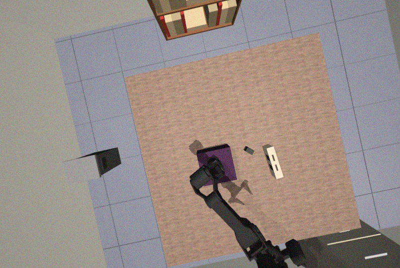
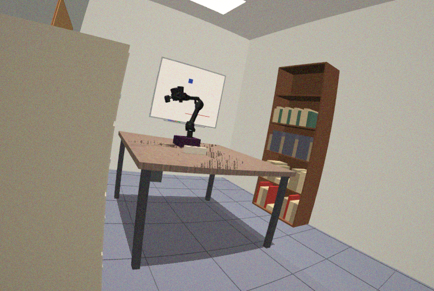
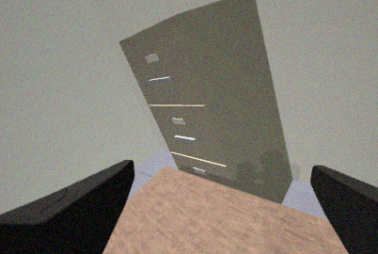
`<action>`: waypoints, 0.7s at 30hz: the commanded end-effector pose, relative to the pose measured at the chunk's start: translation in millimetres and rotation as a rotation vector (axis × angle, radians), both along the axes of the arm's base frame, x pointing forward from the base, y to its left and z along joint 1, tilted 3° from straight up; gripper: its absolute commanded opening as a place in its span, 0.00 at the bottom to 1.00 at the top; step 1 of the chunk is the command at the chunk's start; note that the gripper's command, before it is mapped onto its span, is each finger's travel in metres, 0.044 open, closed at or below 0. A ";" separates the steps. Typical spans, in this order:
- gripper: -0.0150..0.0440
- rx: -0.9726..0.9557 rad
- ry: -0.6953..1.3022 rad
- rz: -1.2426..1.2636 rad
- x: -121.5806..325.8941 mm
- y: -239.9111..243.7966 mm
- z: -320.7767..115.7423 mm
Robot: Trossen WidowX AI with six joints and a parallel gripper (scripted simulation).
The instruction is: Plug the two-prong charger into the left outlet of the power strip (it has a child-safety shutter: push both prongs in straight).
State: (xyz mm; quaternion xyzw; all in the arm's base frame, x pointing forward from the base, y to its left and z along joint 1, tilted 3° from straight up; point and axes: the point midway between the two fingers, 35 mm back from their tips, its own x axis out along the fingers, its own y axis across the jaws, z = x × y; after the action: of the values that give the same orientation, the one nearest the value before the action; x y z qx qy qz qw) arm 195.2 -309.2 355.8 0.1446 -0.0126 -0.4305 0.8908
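The charger [image 1: 249, 150] is a small dark grey block lying on the table right of the purple box in the top view. Its small prongs point right, roughly toward the strip. The power strip [image 1: 275, 163] [image 2: 195, 149] is white on top with two dark slots, and has dark openings on its side facing the charger. My gripper [image 3: 220, 170] is open and empty, its two black fingers wide apart in the wrist view. The arm's end is high above the table, near the bottom edge in the top view. Neither charger nor strip shows in the wrist view.
A purple box [image 1: 228, 163] [image 2: 186, 140] stands on the wooden table [image 1: 258, 90] [image 2: 161, 156] [image 3: 188, 205], left of the charger. A dark cabinet [image 1: 349, 248] [image 3: 226, 73] stands past the table's lower right corner in the top view. A bookshelf [image 1: 200, 31] [image 2: 320, 161] stands beyond the table.
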 end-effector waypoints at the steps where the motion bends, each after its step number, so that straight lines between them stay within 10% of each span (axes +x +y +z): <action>1: 1.00 0.076 0.016 0.031 15.3 3.6 -20.7; 21: 1.00 0.414 0.152 0.190 86.4 52.2 -115.6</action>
State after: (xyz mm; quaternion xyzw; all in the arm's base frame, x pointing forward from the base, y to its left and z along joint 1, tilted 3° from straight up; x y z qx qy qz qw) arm 274.2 -265.6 256.1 0.2764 0.1328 -0.3542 0.8834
